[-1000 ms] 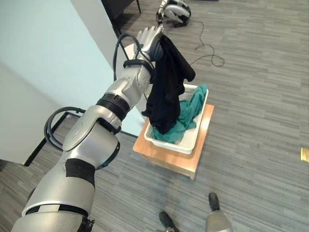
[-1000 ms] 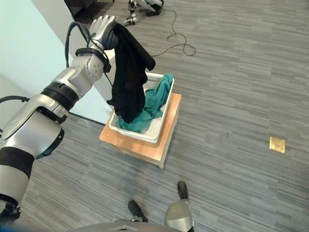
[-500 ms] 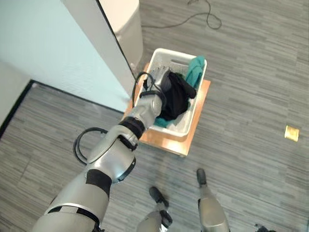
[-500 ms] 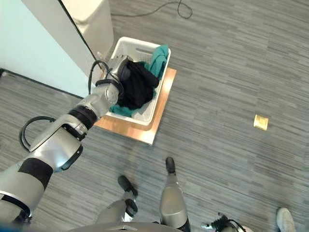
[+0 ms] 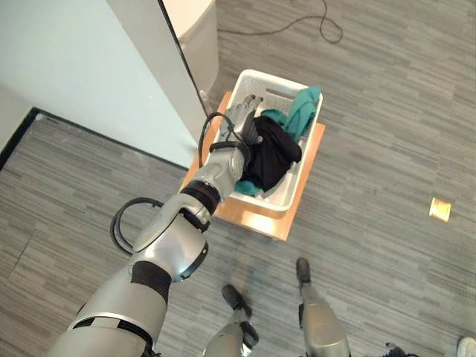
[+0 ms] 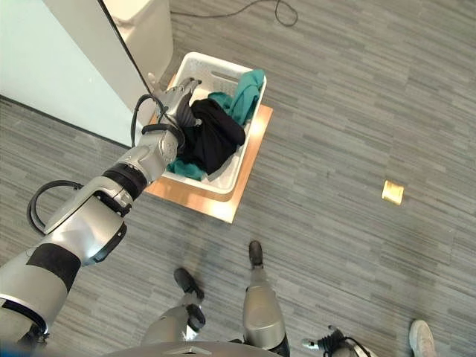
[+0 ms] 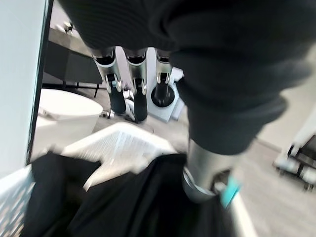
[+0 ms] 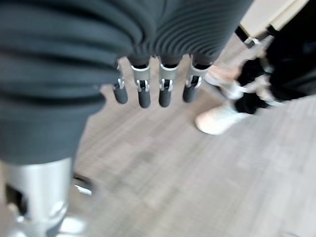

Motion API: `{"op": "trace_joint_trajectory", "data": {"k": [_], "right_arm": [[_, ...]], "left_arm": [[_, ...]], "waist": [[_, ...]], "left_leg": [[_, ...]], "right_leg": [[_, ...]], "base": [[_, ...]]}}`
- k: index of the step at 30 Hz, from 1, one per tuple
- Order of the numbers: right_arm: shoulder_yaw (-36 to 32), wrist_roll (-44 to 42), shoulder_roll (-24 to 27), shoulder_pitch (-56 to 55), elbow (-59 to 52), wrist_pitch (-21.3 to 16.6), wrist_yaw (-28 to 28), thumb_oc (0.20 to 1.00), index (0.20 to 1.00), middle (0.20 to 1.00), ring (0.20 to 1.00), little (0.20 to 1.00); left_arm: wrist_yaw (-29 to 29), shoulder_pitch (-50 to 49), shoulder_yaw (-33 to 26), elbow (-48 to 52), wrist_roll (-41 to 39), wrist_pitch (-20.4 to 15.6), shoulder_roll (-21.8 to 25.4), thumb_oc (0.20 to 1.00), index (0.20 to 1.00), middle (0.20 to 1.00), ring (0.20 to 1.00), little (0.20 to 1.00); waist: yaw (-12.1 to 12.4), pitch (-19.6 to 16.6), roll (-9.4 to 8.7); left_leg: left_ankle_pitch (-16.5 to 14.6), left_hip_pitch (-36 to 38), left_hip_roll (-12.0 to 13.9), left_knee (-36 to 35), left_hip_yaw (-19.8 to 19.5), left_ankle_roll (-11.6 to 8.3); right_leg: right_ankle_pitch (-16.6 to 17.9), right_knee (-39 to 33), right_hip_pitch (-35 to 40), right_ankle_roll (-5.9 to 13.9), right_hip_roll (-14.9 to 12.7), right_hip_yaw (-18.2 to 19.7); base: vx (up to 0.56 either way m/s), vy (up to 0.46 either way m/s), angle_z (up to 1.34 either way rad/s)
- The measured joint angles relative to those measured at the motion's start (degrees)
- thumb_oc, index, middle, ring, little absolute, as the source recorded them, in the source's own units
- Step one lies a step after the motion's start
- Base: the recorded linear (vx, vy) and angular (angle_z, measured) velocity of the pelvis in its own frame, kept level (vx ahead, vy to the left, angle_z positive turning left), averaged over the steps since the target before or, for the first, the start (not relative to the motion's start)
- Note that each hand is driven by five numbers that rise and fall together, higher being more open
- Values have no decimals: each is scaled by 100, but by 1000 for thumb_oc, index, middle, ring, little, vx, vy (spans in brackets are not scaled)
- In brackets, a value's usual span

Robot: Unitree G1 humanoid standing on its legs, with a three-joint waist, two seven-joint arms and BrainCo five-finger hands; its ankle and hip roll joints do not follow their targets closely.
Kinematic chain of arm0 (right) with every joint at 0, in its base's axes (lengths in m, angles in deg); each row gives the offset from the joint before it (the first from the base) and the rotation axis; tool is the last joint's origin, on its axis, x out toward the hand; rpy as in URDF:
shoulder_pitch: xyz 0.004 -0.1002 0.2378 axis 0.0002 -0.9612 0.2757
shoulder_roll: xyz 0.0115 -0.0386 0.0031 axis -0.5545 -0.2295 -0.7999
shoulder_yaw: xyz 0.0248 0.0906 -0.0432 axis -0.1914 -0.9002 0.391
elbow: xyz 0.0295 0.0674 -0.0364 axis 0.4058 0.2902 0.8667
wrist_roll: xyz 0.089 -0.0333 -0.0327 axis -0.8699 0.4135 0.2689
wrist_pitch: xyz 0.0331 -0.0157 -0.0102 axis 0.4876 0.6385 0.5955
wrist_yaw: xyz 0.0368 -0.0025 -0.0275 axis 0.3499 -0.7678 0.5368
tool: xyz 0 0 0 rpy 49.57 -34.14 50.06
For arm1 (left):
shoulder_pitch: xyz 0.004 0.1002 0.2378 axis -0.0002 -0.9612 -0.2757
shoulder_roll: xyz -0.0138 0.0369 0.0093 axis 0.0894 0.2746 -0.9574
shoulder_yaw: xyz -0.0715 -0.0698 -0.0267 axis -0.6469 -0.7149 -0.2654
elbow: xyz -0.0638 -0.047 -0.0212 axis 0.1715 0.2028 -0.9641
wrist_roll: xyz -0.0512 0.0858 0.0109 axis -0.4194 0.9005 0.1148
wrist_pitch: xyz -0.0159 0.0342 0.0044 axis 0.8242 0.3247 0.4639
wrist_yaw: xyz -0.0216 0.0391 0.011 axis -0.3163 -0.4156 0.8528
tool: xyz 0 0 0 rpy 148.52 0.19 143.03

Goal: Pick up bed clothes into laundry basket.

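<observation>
Left hand [image 7: 133,94] open over black garment [image 7: 123,197]

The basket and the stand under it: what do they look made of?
The laundry basket looks like white moulded plastic, matte, with slotted walls and a rounded rim. The stand beneath looks like light wood or wood-look board with a smooth top and visible edge; which one can't be told. The black garment inside looks like soft fabric.

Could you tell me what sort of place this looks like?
Probably an indoor lab or office: grey striped carpet floor, a pale partition wall, and a white plastic laundry basket on a low wooden stand.
</observation>
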Motion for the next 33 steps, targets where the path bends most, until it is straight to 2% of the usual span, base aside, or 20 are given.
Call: {"op": "trace_joint_trajectory", "data": {"k": [2, 5, 8, 9, 11, 13, 15, 17, 19, 21, 22, 24, 25, 26, 27, 29, 30, 31, 32, 33], "right_arm": [[19, 41, 42, 151, -54, 47, -90, 1000, 1000, 1000, 1000, 1000], [144, 132, 198, 386, -27, 141, -152, 1000, 1000, 1000, 1000, 1000], [-97, 106, 696, 754, -537, 277, -355, 1000, 1000, 1000, 1000, 1000], [-234, 83, 922, 1006, -740, 363, -356, 1000, 1000, 1000, 1000, 1000], [-401, 9, 2095, 1620, -1375, 473, -338, 1000, 1000, 1000, 1000, 1000], [-449, 16, 2920, 2007, -1444, 340, -654, 1000, 1000, 1000, 1000, 1000], [-373, 41, 3622, 2788, -2086, 343, -723, 1000, 1000, 1000, 1000, 1000], [-312, 32, 3951, 3549, -2749, 347, -811, 1000, 1000, 1000, 1000, 1000], [-333, 46, 3888, 3835, -3523, 188, -999, 1000, 1000, 1000, 1000, 1000], [-700, -118, 3807, 3412, -5023, 220, -905, 1000, 1000, 1000, 1000, 1000], [-1013, -177, 3934, 2907, -6443, -401, -790, 1000, 1000, 1000, 1000, 1000], [-2541, -352, 2477, 1413, -7984, -770, -457, 1000, 1000, 1000, 1000, 1000], [-2498, -489, 1882, 521, -8274, -1136, -527, 1000, 1000, 1000, 1000, 1000], [-2259, -447, 1732, -87, -8612, -1008, -396, 1000, 1000, 1000, 1000, 1000], [-1479, -38, 958, -1491, -9028, -1105, 7, 1000, 1000, 1000, 1000, 1000], [-460, 541, 882, -1495, -8671, -917, 61, 1000, 1000, 1000, 1000, 1000], [-137, 755, 1027, -1353, -8487, -900, 70, 1000, 1000, 1000, 1000, 1000], [57, 1068, 1329, -724, -8189, -991, 206, 1000, 1000, 1000, 1000, 1000], [56, 1136, 1230, -269, -8126, -902, 149, 1000, 1000, 1000, 1000, 1000], [8, 1141, 1171, 23, -8125, -832, 43, 1000, 1000, 1000, 1000, 1000]], "left_arm": [[-46, -166, -487, 403, -879, -168, -193, 1000, 1000, 1000, 1000, 1000], [-74, -412, -614, 943, -1360, -216, -312, 1000, 1000, 1000, 1000, 1000], [-178, -1473, -576, 2928, -1760, -389, -463, 1000, 1000, 1000, 1000, 1000], [-128, -1754, -543, 3482, -1796, -536, -462, 1000, 1000, 1000, 1000, 1000], [-87, -2568, -617, 5282, -1981, -697, -112, 1000, 1000, 1000, 1000, 1000], [-81, -2728, -698, 5533, -1991, -1011, -27, 1000, 1000, 1000, 1000, 1000], [-55, -3424, -1413, 6230, -2033, -1178, 615, 1000, 1000, 1000, 1000, 1000], [-42, -4244, -2244, 6376, -2166, -1325, 856, 1000, 1000, 1000, 1000, 1000], [-56, -5063, -2805, 6351, -2194, -1413, 1207, 1000, 1000, 1000, 1000, 1000], [-55, -5991, -3544, 6362, -2215, -1502, 1270, 1000, 1000, 1000, 1000, 1000], [-145, -6583, -4118, 6143, -2372, -1346, 1284, 1000, 1000, 1000, 1000, 1000], [47, -7317, -4837, 6354, -2399, -1390, 1006, 1000, 1000, 1000, 1000, 1000], [-29, -7922, -5006, 6194, -2448, -1568, 919, 1000, 1000, 1000, 1000, 1000], [73, -8343, -5205, 6045, -2448, -1573, 784, 1000, 1000, 1000, 1000, 1000], [89, -9300, -5434, 5753, -2591, -1514, 400, 1000, 1000, 1000, 1000, 1000], [101, -9151, -4979, 5356, -2635, -1484, 353, 1000, 1000, 1000, 1000, 1000], [108, -8561, -4623, 5246, -2641, -1485, 267, 1000, 1000, 1000, 1000, 1000], [104, -8055, -4358, 5492, -2640, -1582, 249, 1000, 1000, 1000, 1000, 1000], [42, -8030, -4424, 5659, -2648, -1604, 308, 1000, 1000, 1000, 1000, 1000], [-76, -7947, -4448, 5626, -2675, -1598, 419, 1000, 1000, 1000, 1000, 1000]], "waist": [[103, -66, 3], [138, -223, 10], [173, -531, 48], [327, -601, 56], [413, -684, 201], [856, -942, 210], [1018, -1098, 301], [1130, -1191, 332], [1365, -1409, 293], [1396, -1498, 202], [1427, -1499, 168], [1595, -1494, -1], [1621, -1636, -87], [1717, -1712, -97], [1704, -1699, -90], [1897, -1592, 45], [1969, -1546, 152], [2158, -1403, 259], [2366, -1231, 212], [2038, -1125, 98]], "left_leg": [[-1, 114, -1, 0, -7, -2], [-3, 178, -7, -1, -47, -3], [3, 294, -19, -4, -181, 5], [-21, 300, -17, -24, -244, -17], [-41, 471, -40, -31, -308, -57], [-8, 431, -22, -34, -502, -31], [8, 431, 32, -34, -633, -39], [72, 571, 58, -11, -638, -45], [67, 561, 86, -29, -766, -52], [90, 605, 111, 4, -808, -90], [93, 559, 81, 4, -895, -89], [93, 632, 67, 15, -957, -98], [67, 647, 67, 13, -948, -106], [56, 634, 48, 24, -1011, -93], [-18, 579, -12, 5, -1109, -112], [51, 124, -121, 183, -1472, -116], [288, -260, -196, 214, -1819, -164], [469, -432, 22, 108, -1274, -58], [49, -359, 29, 51, -468, 637], [-403, -273, 453, 408, 1117, 156]], "right_leg": [[-1, 0, 115, 0, -3, -2], [-2, -1, 200, 0, -12, -24], [-17, -3, 394, 2, -21, -120], [-33, 1, 481, -22, -31, -166], [-35, -1, 631, -19, -45, -213], [-135, -1, 759, -19, -33, -360], [-160, -3, 817, -39, 19, -483], [-137, -3, 948, -56, 74, -499], [-209, -5, 1023, -65, 89, -608], [-264, -4, 1090, -52, 150, -638], [-302, -6, 1078, -47, 95, -674], [-369, 42, 1191, -85, 110, -734], [-495, 110, 1187, -34, 86, -718], [-540, 161, 1160, -1, 85, -726], [-586, 145, 1257, 18, 32, -809], [-562, 128, 1241, 49, 16, -1186], [-592, 148, 1248, 64, -15, -1715], [-667, 101, 1209, 79, -15, -1991], [-752, 376, 1287, 65, -223, -2297], [-479, 283, 1597, -112, -286, -2774]], "base": [[75, -41, 4], [47, -45, 7], [90, -72, 14], [64, -59, 3], [28, -63, 27], [45, -67, 44], [63, -59, 24], [42, -67, 23], [54, -42, 18], [4, -7, 22], [26, -19, 30], [18, 10, 22], [-33, 32, 13], [-168, -54, 26], [-245, -86, 23], [-171, -65, 117], [-136, 16, 294], [-149, 96, 251], [-111, 162, 224], [84, 197, 231]]}}
